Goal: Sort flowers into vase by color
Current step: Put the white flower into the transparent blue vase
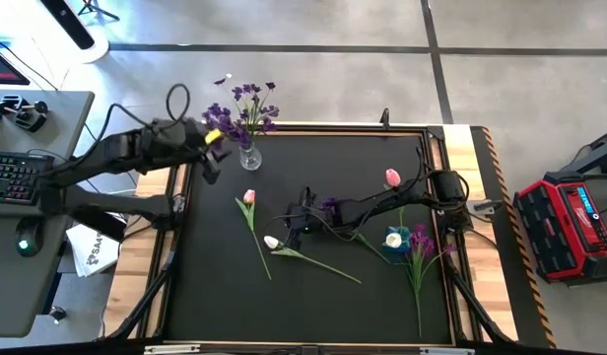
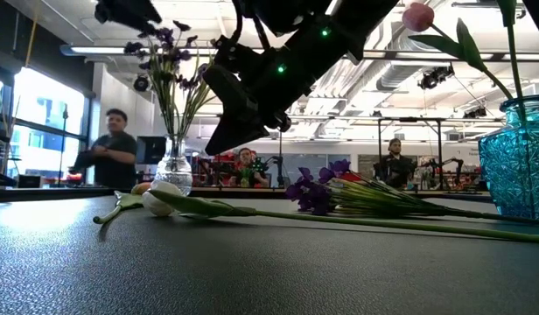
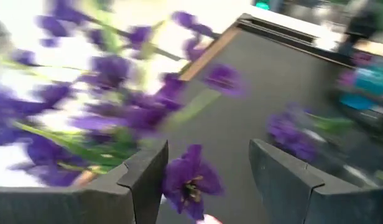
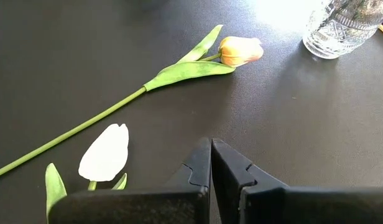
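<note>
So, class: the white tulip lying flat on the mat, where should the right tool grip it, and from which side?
Grip the white tulip on its thin green stem, just past the leaves, not the bud. It lies flat on the mat, so the right tool, now shut beside the bud, should probably open and come straight down, fingers either side of the stem.

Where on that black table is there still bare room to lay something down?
The mat's near-left corner, below the white tulip, is bare, as is the far strip right of the clear vase. Around the blue vase and purple sprays it's crowded.

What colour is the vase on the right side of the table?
The vase is blue-turquoise patterned glass, clearest in the low view.
</note>
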Motion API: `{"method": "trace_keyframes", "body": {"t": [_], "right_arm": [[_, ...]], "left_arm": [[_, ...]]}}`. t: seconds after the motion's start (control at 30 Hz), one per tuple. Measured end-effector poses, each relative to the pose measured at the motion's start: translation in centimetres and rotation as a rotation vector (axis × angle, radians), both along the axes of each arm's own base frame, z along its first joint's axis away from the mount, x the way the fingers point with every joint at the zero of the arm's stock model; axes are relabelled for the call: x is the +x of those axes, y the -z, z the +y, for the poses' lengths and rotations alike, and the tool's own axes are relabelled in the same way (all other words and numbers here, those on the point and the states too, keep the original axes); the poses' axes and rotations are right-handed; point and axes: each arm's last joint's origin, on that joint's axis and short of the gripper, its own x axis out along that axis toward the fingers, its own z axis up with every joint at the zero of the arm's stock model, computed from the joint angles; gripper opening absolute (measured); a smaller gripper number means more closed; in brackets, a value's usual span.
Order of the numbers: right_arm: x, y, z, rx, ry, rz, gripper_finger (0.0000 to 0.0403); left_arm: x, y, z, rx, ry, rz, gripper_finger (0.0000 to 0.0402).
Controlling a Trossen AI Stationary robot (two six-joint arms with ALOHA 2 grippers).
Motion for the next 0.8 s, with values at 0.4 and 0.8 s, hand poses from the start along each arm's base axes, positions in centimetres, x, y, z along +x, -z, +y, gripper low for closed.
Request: {"method": "trace_keyframes", "body": {"t": [0.4,0.8], "right_arm": [[0.0,0.0,0.0,0.018,0.015,-0.007,0.0],[0.0,0.1,0.6,0.102,-0.152,0.018,0.0022]], "left_arm": [[0.7,0.9,-7.4,-0.117,0.246,-0.013,0.0211],[1.7,5.9,-14.7,-0.199,0.168,0.227,0.0211]]}}
